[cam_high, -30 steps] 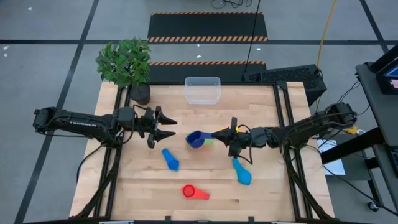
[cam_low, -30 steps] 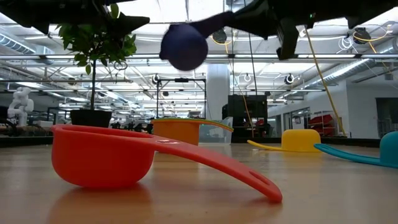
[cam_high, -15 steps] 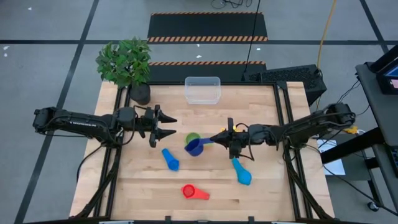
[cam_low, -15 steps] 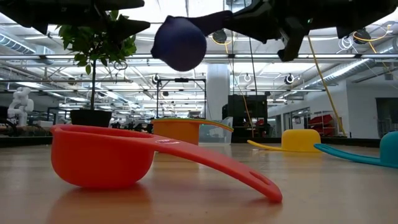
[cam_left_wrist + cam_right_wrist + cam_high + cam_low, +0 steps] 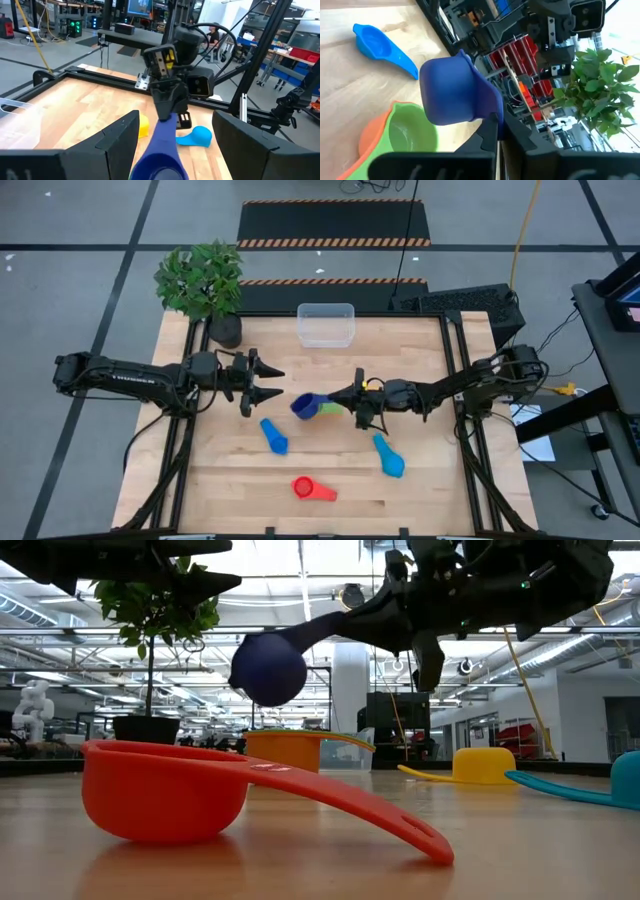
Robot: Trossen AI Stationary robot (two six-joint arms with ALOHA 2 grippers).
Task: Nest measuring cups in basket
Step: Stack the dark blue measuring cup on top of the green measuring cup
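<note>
Right gripper [image 5: 352, 397] is clamped on the dark blue cup [image 5: 303, 405], held above the green cup [image 5: 409, 131] nested in the orange cup [image 5: 369, 140]; left gripper [image 5: 268, 383] is apart.

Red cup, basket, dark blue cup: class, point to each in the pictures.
Red cup [image 5: 165, 795], low view, bowl's side.
Basket [image 5: 326, 326], high view, floor of tub.
Dark blue cup [image 5: 452, 95], right wrist view, bowl's outside.

dark blue cup [image 5: 303, 405], red cup [image 5: 303, 487]
</note>
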